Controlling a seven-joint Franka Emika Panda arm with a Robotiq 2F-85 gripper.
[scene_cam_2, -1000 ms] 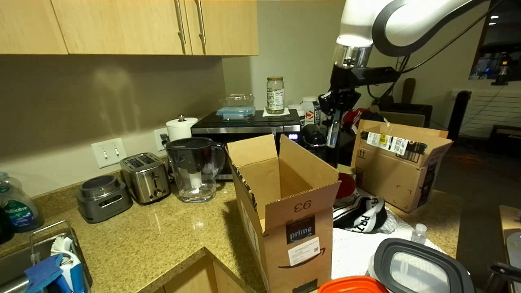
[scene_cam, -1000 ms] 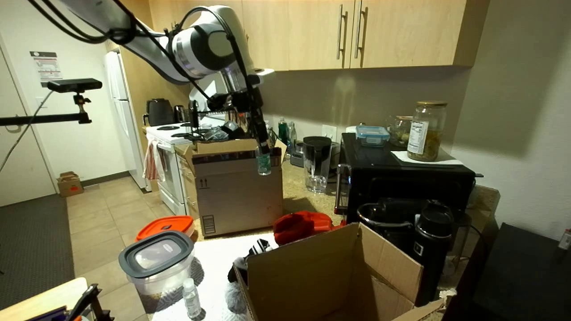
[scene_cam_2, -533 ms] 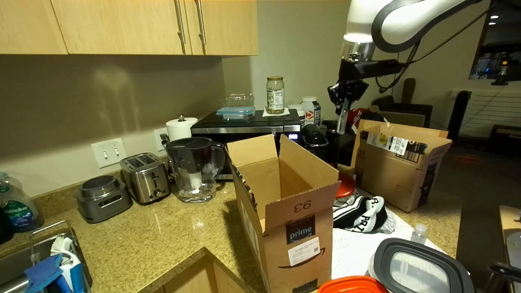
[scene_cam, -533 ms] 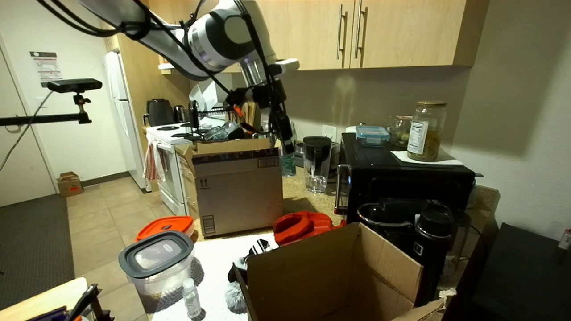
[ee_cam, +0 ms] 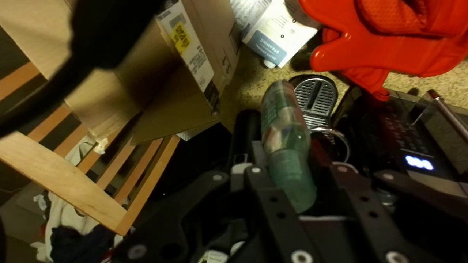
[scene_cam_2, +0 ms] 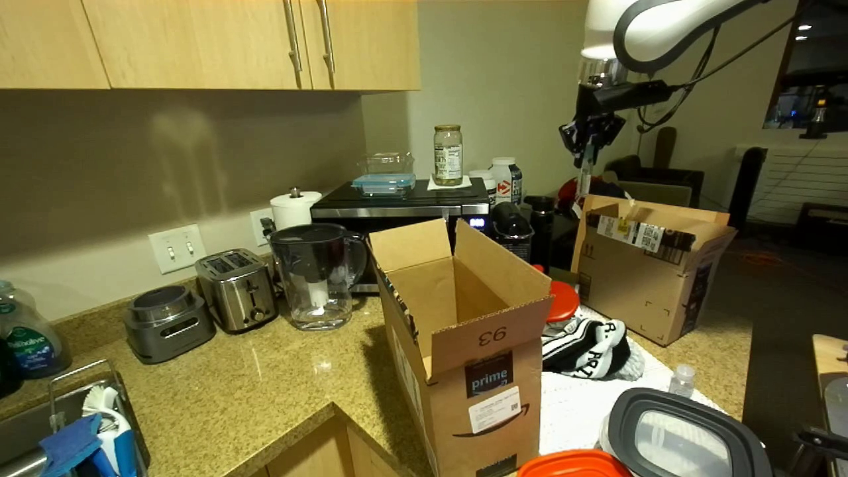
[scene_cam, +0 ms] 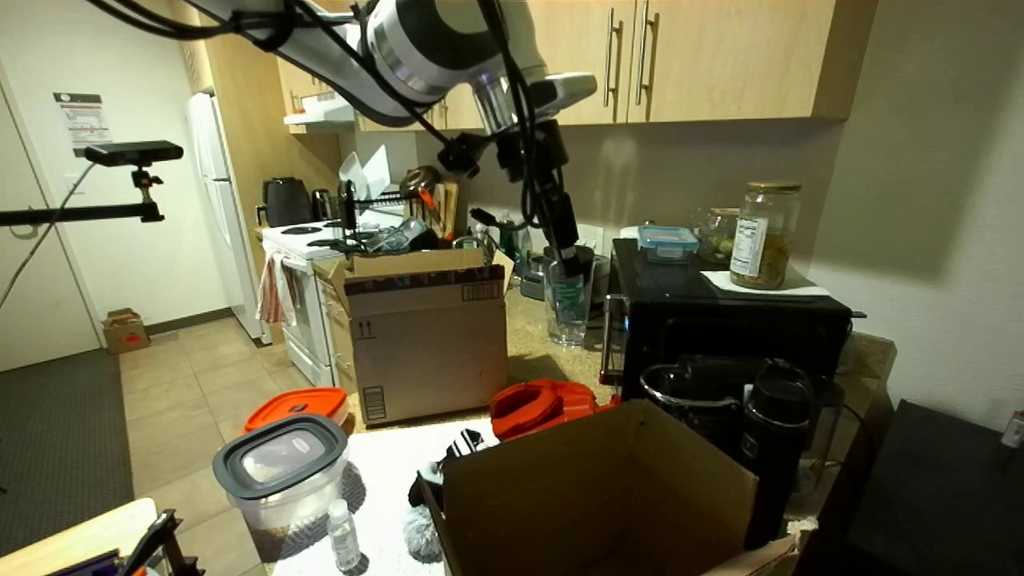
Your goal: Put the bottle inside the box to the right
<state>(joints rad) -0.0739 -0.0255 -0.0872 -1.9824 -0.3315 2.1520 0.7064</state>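
The slim bottle (scene_cam: 570, 302), clear with a greenish label and cap, hangs from my gripper (scene_cam: 568, 262), cap end up. In the wrist view the bottle (ee_cam: 282, 113) sits between the two fingers (ee_cam: 287, 157), which are closed around its cap end. An exterior view shows the bottle (scene_cam_2: 584, 180) under the gripper (scene_cam_2: 587, 156), near the upper left edge of the open brown box (scene_cam_2: 646, 291). The box also shows at the front (scene_cam: 544, 496), flaps up, and at the wrist view's upper left (ee_cam: 219, 36). The bottle is in the air outside the box.
A taller carton with dark tape (scene_cam: 432, 352) stands on the counter; it also shows with a prime label (scene_cam_2: 487, 421). A red mitt (scene_cam: 552, 406), a black oven (scene_cam: 720, 336) and a black tumbler (scene_cam: 778, 432) stand near the box. A small clear bottle (scene_cam: 343, 536) stands by a grey-lidded container (scene_cam: 280, 460).
The gripper, with the bottle in it, has moved right in both exterior views, closer to the open box. It has also risen in one of these views. The boxes have not moved.
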